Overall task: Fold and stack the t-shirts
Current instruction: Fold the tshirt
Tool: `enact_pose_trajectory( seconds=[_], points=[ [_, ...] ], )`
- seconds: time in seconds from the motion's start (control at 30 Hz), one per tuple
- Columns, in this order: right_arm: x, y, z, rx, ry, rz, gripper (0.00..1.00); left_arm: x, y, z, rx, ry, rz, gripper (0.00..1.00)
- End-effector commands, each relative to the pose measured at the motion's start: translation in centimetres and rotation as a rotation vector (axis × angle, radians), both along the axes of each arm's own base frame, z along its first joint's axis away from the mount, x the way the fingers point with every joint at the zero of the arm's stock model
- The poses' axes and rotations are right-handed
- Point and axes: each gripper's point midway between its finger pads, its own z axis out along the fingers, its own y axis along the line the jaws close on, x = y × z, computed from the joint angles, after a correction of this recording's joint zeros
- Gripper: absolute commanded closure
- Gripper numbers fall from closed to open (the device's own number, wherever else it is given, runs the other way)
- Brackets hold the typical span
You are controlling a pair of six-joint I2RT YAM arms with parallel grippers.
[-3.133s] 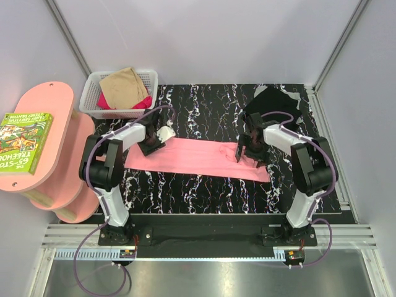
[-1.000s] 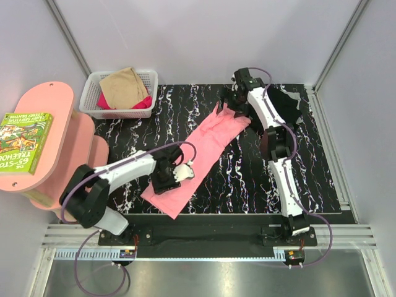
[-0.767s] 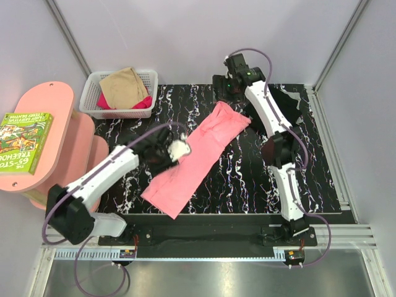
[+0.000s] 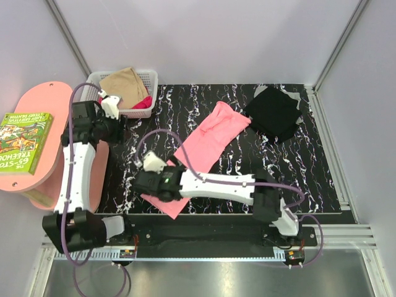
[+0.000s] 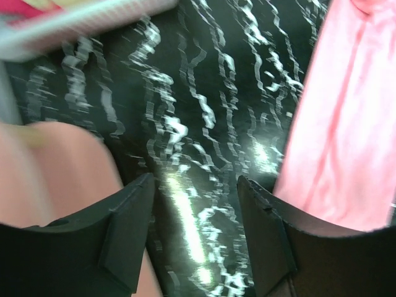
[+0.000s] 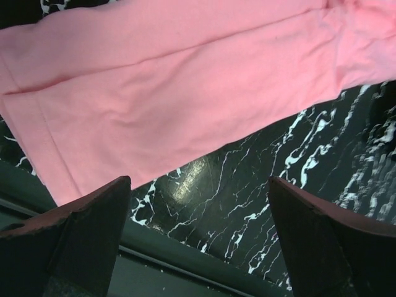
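The black marbled desk (image 4: 309,173) fills most of your view, with a rounded pink shelf stand (image 4: 46,102) standing off its left edge. The biggest task item is the salmon pink t-shirt (image 4: 210,139). It lies flat on the desk, folded into a long narrow strip whose long axis runs diagonally. One end points to the near left, close to the desk's near edge, and the other points to the far right. Just beyond that far end and a little to the right, the black t-shirt (image 4: 275,112) lies on the far right part of the desk. A white mesh basket (image 4: 148,77) sits at the far left corner. It holds a tan t-shirt (image 4: 124,83) on top, with a magenta t-shirt (image 4: 143,102) showing underneath. A green book (image 4: 25,139) rests on the shelf stand. Your right arm reaches across the near side, so the right hand (image 4: 145,184) sits over the near-left end of the salmon strip, its fingers spread wide with nothing between them. Your left hand (image 4: 114,127) is up beside the basket, over bare desk. Its wrist view shows the fingers parted and empty, with the salmon cloth off to one side.
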Motion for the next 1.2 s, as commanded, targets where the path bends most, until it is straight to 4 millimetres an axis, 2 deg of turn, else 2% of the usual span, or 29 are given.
enact_pose_trajectory(
  seconds=[0.0, 0.07, 0.1, 0.13, 0.2, 0.23, 0.3, 0.37, 0.53, 0.7, 0.83, 1.03, 1.13, 1.17],
  points=[
    [-2.5, 2.7, -1.0, -0.122, -0.210, 0.052, 0.00, 1.7, -1.5, 0.9, -0.147, -0.005, -0.036, 0.40],
    [-3.8, 4.0, -2.6, -0.178, -0.214, 0.101, 0.00, 2.2, -1.5, 1.2, -0.172, -0.003, -0.036, 0.40],
    [-4.6, 4.6, -3.3, -0.178, -0.203, 0.129, 0.00, 2.6, -1.0, 0.8, -0.176, 0.010, -0.022, 0.40],
    [-5.1, 5.8, -4.1, -0.136, -0.177, 0.147, 0.00, 3.0, -0.9, 1.3, -0.191, 0.004, -0.021, 0.40],
    [-5.5, 6.4, -5.4, -0.129, -0.152, 0.186, 0.00, 3.5, -0.2, 0.8, -0.202, 0.029, -0.003, 0.40],
    [-5.7, 7.3, -6.0, -0.097, -0.142, 0.192, 0.00, 3.7, 0.1, 0.9, -0.200, 0.031, -0.001, 0.40],
    [-5.8, 8.4, -6.2, -0.083, -0.132, 0.205, 0.00, 4.0, 0.6, 0.4, -0.206, 0.051, 0.008, 0.40],
    [-5.9, 8.8, -7.4, -0.103, -0.124, 0.218, 0.00, 4.0, 0.7, 0.3, -0.208, 0.055, 0.005, 0.40],
    [-4.9, 10.0, -9.5, -0.097, -0.076, 0.217, 0.00, 3.4, 0.3, -0.7, -0.216, 0.073, -0.022, 0.41],
    [-4.7, 11.3, -10.8, -0.073, -0.036, 0.244, 0.00, 3.8, 0.5, -0.9, -0.208, 0.075, -0.030, 0.41],
    [-5.5, 12.2, -12.2, -0.042, 0.018, 0.278, 0.00, 4.1, 0.8, -1.2, -0.197, 0.080, -0.026, 0.41],
    [-7.2, 12.4, -13.5, -0.013, 0.104, 0.325, 0.00, 4.2, 1.1, -2.0, -0.196, 0.099, -0.028, 0.41],
    [-8.5, 12.4, -12.8, 0.003, 0.145, 0.364, 0.00, 4.1, 1.4, -2.2, -0.191, 0.102, -0.023, 0.41],
    [-8.8, 12.6, -11.7, 0.020, 0.143, 0.378, 0.00, 4.1, 1.4, -2.2, -0.188, 0.102, -0.023, 0.41]
  ],
)
